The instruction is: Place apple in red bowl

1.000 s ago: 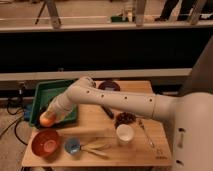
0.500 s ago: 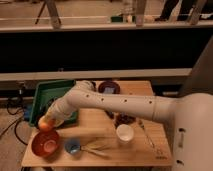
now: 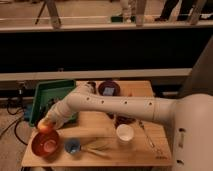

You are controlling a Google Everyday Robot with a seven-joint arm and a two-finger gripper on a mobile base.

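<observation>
The apple (image 3: 46, 127), small, round and orange-red, hangs just above the far rim of the red bowl (image 3: 45, 145). My gripper (image 3: 48, 123) is shut on the apple, at the end of the white arm that reaches across from the right. The red bowl stands at the near left corner of the wooden table (image 3: 100, 127), and its lighter inside shows below the fruit.
A green tray (image 3: 50, 97) lies at the back left, behind the gripper. A small blue cup (image 3: 72, 146) stands right of the red bowl, with cutlery (image 3: 95, 146) beside it. A white cup (image 3: 124, 133) and a dark maroon bowl (image 3: 108, 88) stand further right.
The arm has carried the apple forward and left, from over the green tray's front edge to above the red bowl's rim.
</observation>
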